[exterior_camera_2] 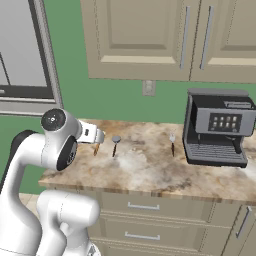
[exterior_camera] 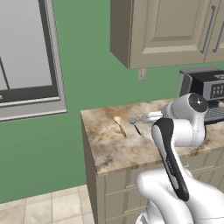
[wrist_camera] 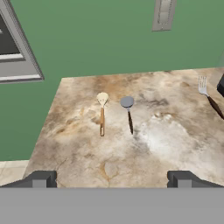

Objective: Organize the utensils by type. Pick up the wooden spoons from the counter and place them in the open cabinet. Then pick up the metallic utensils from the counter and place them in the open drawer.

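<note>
Utensils are lying on the counter (wrist_camera: pixel 131 153), none yet lifted. Gripper (wrist_camera: pixel 111 179) is hovering above the counter's near part with its two dark fingertips (wrist_camera: pixel 41 179) spread wide and nothing between them; in the hand view they are showing at lower left and lower right of the frame.

Ahead of the tips, at centre frame, the small wooden spoon (wrist_camera: pixel 102 113) is lying with its pale bowl toward the green wall and its brown handle toward the camera. Just beside it, on its right in this frame, the round-headed metallic utensil (wrist_camera: pixel 128 113) is lying roughly parallel, apart from the spoon. Well apart, at the frame's right edge, the fork-like metallic utensil (wrist_camera: pixel 207 95) is resting near the coffee machine (exterior_camera_2: pixel 217 127). In the left base view the spoon (exterior_camera: pixel 119 126) and the grey-headed utensil (exterior_camera: pixel 134 124) are showing at centre, beyond the arm.

Judgement: the first step, picking up a wooden spoon, is only beginning. The next move calls for bringing the hand forward and down over the spoon's handle, turning the wrist so the jaws straddle the handle, while keeping clear of the neighbouring grey-headed utensil.
</note>
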You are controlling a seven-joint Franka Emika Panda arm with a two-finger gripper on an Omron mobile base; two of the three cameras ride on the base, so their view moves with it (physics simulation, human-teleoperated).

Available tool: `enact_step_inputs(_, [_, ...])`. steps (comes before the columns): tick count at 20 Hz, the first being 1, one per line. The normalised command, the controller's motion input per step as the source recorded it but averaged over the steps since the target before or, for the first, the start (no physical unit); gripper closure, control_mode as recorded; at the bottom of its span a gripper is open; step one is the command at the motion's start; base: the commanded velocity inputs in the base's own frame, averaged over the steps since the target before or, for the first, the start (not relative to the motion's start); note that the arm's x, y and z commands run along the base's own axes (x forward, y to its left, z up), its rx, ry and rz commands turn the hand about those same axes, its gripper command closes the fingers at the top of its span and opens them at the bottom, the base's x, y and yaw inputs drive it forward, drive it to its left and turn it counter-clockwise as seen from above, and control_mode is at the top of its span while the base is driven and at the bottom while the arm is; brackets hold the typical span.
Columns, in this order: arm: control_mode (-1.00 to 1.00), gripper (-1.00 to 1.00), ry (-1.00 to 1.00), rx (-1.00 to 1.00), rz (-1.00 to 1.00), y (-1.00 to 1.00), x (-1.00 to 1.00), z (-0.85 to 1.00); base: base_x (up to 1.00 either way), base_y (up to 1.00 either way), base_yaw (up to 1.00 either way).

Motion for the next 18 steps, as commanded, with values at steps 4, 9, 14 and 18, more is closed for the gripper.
enact_step_inputs(4, [1.00,-1.00,0.00,0.00,0.00,0.00,0.00,0.00,0.41,0.14,0.00])
enact_step_inputs(9, [1.00,-1.00,0.00,0.00,0.00,0.00,0.00,0.00,0.27,0.09,0.00])
enact_step_inputs(14, [1.00,-1.00,0.00,0.00,0.00,0.00,0.00,0.00,0.00,0.00,0.00])
enact_step_inputs(18, [1.00,-1.00,0.00,0.00,0.00,0.00,0.00,0.00,0.00,0.00,0.00])
